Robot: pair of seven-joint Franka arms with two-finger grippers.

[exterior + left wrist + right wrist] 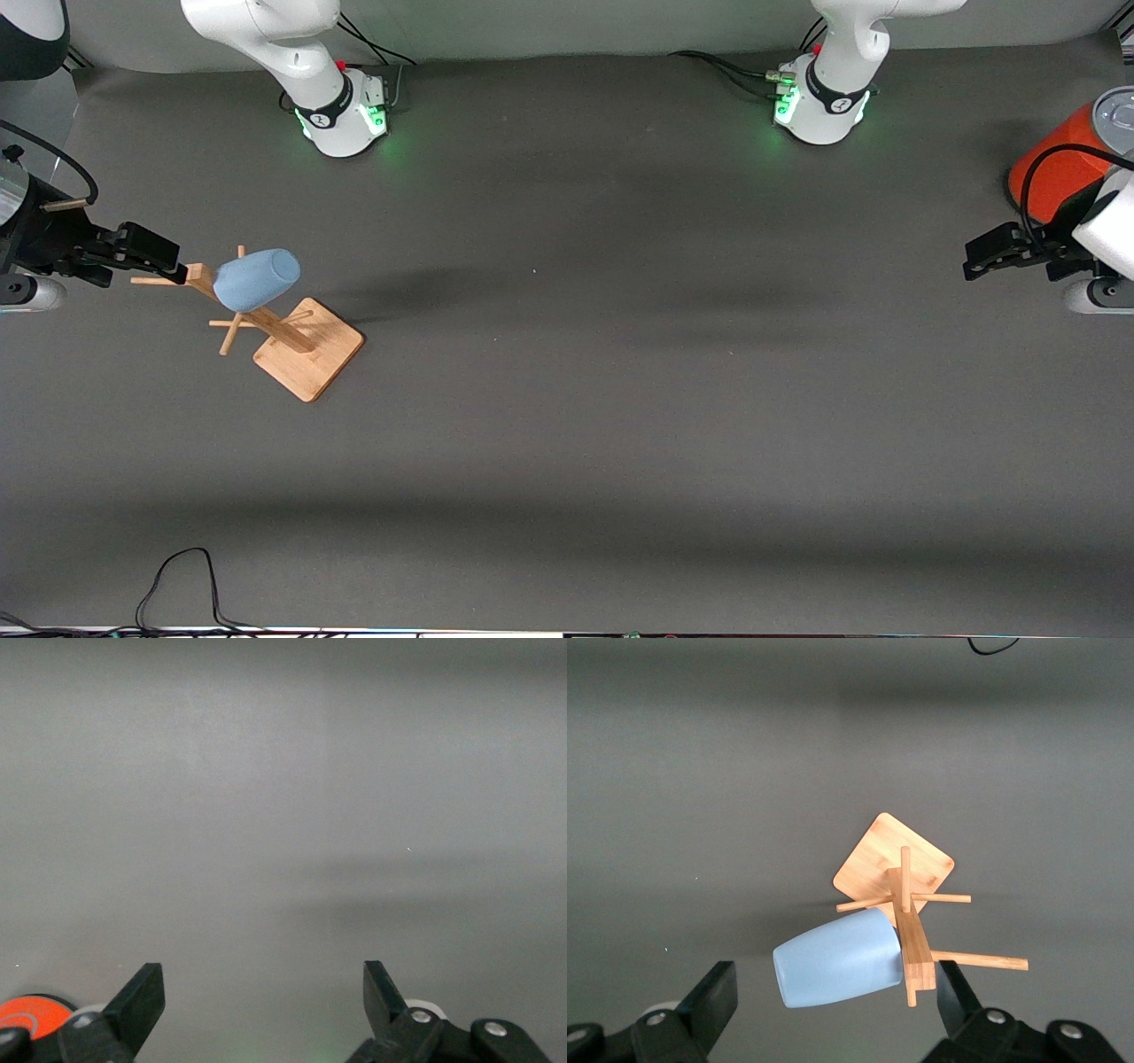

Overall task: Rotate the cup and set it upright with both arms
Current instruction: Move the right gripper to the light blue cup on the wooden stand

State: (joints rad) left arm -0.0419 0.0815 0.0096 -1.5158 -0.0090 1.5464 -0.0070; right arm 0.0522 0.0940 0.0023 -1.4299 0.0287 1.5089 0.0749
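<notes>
Hanging tilted on a peg of the wooden rack, the cup, just beside the right gripper, jaws gaping apart. Waiting near the orange can over the counter, the left gripper, jaws spreading wide.

The cup hangs tilted on a peg of the rack, toward the right arm's end of the table. The can stands at the left arm's end, seemingly partly under the left gripper.
</notes>
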